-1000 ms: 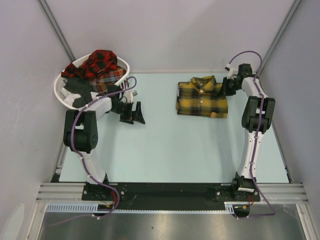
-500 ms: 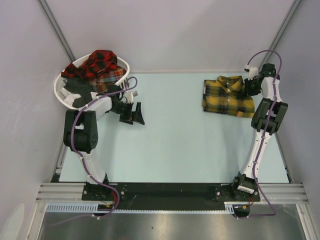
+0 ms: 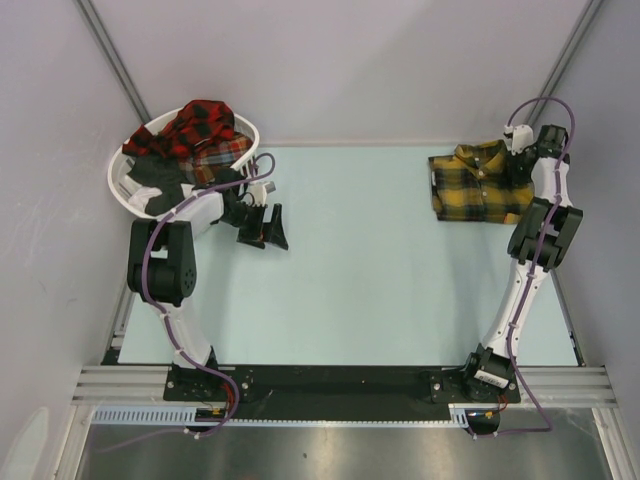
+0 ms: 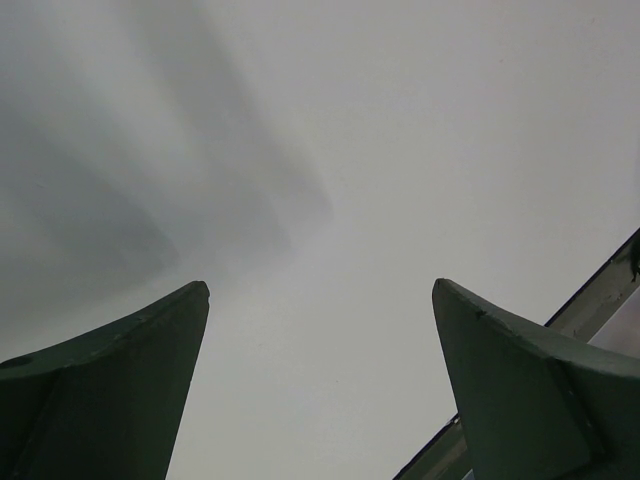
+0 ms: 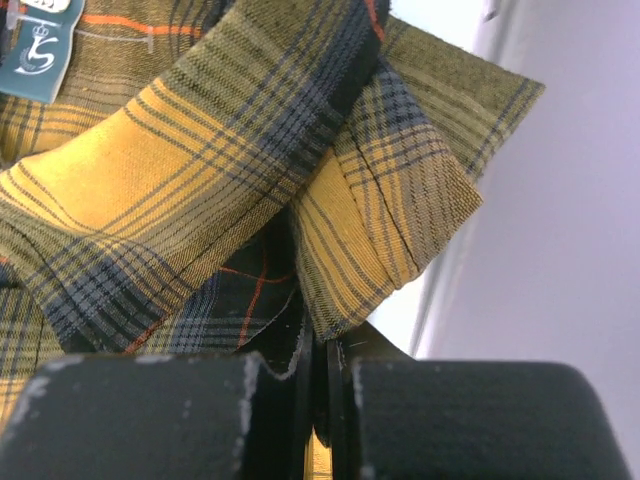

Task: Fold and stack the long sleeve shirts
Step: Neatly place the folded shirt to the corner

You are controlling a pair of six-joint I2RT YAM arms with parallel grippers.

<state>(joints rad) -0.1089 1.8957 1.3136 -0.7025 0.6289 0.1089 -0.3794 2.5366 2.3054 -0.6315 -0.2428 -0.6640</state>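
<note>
**Shirts, folded: one.** Yellow shirt (image 3: 478, 186), mustard plaid with black checks and thin red lines. It is folded to a compact rectangle, with the collar and button front uppermost and the collar toward the far edge. It lies flat in the far right corner of the table (image 3: 380, 290), and its right edge reaches under the right arm's wrist. In the right wrist view the cloth shows close up, with layered folds and a teal label (image 5: 40, 40) at the top left.

**Clothes, unfolded: one heap (image 3: 200, 128).** A red-and-black plaid piece lies on top, with a paler plaid piece and a dark piece beneath it. How many garments are in the heap cannot be told.

**Basket: one (image 3: 118, 172).** It is white with a round rim, sits at the far left corner of the table and holds the heap.

**Grippers: two.**
- Right gripper (image 5: 322, 350): the fingers are pressed together, pinching a fold of the yellow shirt at its right edge.
- Left gripper (image 3: 266, 232): the fingers are spread wide with nothing between them. It hangs just to the right of the basket. Its own camera shows only a bare pale surface between the two dark fingers (image 4: 120, 390).
</note>
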